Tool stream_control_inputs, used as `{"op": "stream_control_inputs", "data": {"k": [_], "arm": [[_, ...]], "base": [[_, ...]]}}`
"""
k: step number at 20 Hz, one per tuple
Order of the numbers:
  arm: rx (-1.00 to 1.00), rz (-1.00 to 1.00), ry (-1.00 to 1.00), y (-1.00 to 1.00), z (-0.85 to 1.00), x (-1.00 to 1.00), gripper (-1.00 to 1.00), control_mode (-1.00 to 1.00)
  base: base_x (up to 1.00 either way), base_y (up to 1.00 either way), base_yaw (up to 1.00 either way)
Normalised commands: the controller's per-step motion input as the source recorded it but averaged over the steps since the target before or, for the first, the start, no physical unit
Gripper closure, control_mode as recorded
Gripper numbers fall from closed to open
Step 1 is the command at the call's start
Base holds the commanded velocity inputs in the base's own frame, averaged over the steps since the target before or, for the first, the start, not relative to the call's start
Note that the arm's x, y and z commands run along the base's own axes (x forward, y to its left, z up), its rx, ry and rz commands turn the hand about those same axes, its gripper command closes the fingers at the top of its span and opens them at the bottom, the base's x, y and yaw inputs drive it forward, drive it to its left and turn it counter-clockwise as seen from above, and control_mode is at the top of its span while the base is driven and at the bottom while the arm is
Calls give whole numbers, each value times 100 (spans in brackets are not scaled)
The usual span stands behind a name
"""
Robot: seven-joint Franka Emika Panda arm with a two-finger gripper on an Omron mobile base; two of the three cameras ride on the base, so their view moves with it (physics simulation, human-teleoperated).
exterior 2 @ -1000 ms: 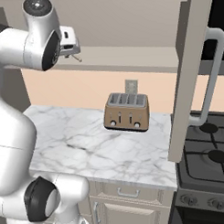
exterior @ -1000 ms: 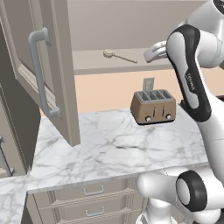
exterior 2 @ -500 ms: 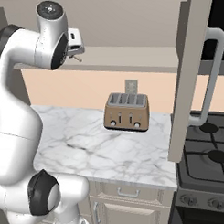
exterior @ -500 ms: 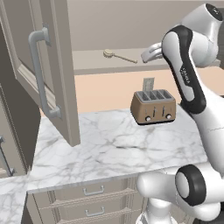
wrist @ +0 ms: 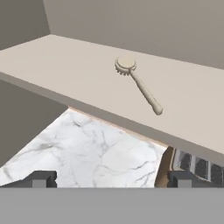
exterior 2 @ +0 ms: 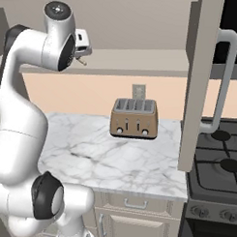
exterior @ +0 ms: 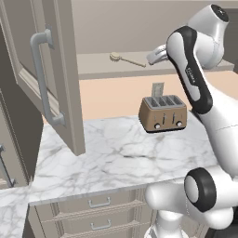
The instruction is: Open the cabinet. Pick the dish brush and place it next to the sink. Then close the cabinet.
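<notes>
White arm, dark joints

The cabinet hangs above the counter with both doors swung out, one to the left and one to the right over the stove. On its bottom shelf lies the dish brush, head toward the back wall and handle pointing forward (nothing touches it). The toaster stands on the counter below the shelf, against the wall. The gripper hangs in front of the shelf edge, jaws spread wide, short of the brush.

Open-doored cabinet; pale round-headed dish brush flat on its shelf.
</notes>
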Motion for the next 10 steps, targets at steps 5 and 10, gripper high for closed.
{"op": "stream_control_inputs", "data": {"k": [5, 10], "arm": [[-3, 0, 0, 0, -5, 34, -100, -100], [-4, 0, 0, 0, 0, 21, -100, -100]], "base": [[0, 0, 0], [0, 0, 0]]}}
